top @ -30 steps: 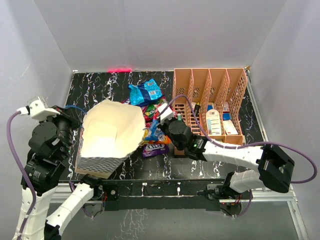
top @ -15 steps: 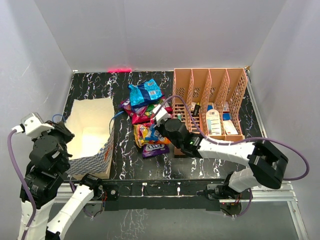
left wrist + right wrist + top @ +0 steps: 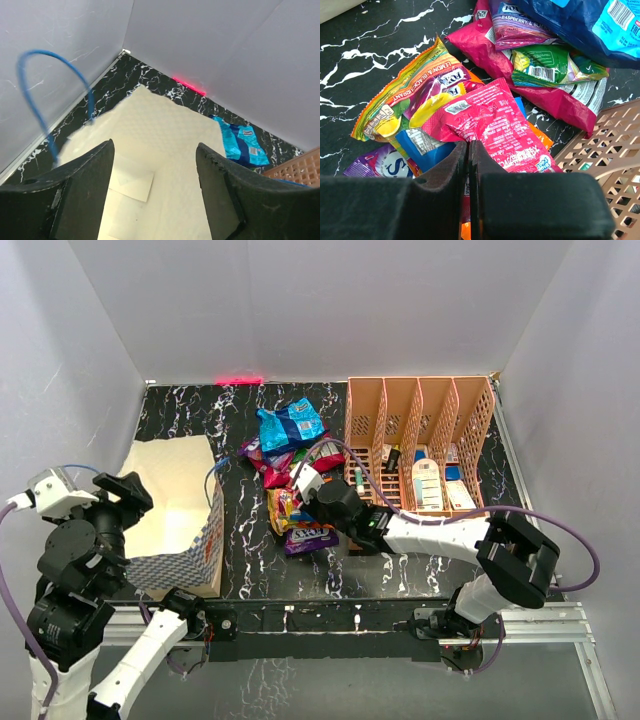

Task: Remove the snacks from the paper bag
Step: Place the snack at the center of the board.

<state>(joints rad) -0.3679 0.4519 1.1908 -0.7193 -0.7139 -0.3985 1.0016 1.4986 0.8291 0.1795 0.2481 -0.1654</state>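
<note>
Black marbled tabletop (image 3: 190, 410) between white walls (image 3: 300, 300) holds snacks (image 3: 290, 427) beside paper bag (image 3: 175, 500).

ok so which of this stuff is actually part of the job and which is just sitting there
Part of the job: snack packets, paper bag.
Just lying about: peach organizer, bottles and boxes in its slots.

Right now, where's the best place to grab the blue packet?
Pinch the blue packet by its far seam, coming down from above at the pile's back. It lies flat and topmost, its far end on bare table short of the organizer; its near end overlaps the other packets.
</note>
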